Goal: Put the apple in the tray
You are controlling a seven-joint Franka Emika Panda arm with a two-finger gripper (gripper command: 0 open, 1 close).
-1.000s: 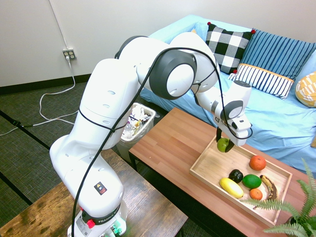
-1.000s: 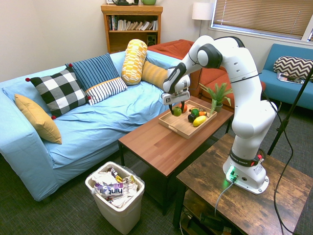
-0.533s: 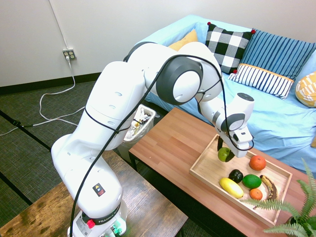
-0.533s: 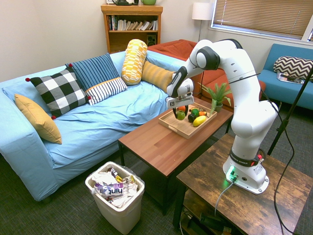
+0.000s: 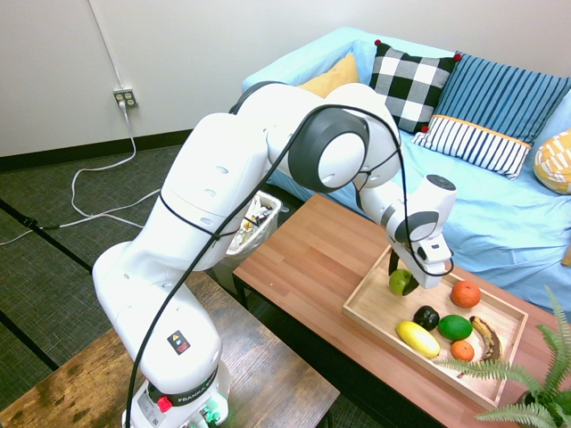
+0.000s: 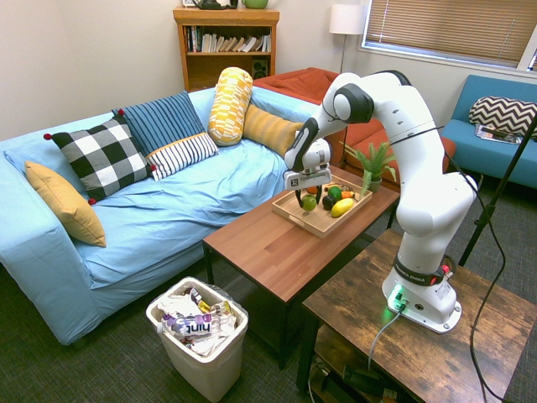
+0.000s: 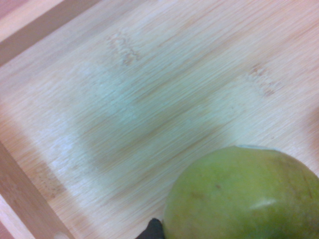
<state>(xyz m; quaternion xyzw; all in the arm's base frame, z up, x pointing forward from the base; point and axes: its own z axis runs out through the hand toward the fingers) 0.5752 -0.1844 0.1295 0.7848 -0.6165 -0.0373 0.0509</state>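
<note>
The yellow-green apple [image 5: 402, 282] hangs just above the floor of the light wooden tray [image 5: 373, 308], near the tray's corner closest to the sofa. My gripper [image 5: 406, 275] is shut on the apple from above. From the other side, the apple [image 6: 309, 202] and gripper [image 6: 308, 198] sit low over the tray [image 6: 302, 217]. Up close in the wrist view, the apple [image 7: 244, 194] fills one corner, with the bare tray floor [image 7: 149, 89] right beneath it.
In the tray lie an orange [image 5: 465, 293], a dark green fruit [image 5: 454, 326], a small black fruit [image 5: 426, 316], a yellow fruit [image 5: 417, 338], a small orange-red fruit [image 5: 462, 350] and a brown banana [image 5: 486, 337]. A potted fern [image 5: 526, 383] stands past the tray's end. A bin [image 5: 248, 218] sits by the table.
My gripper has come down with the apple, from above the tray's rim to just over its floor, shifting slightly toward the tray's near corner. It has stayed shut throughout.
</note>
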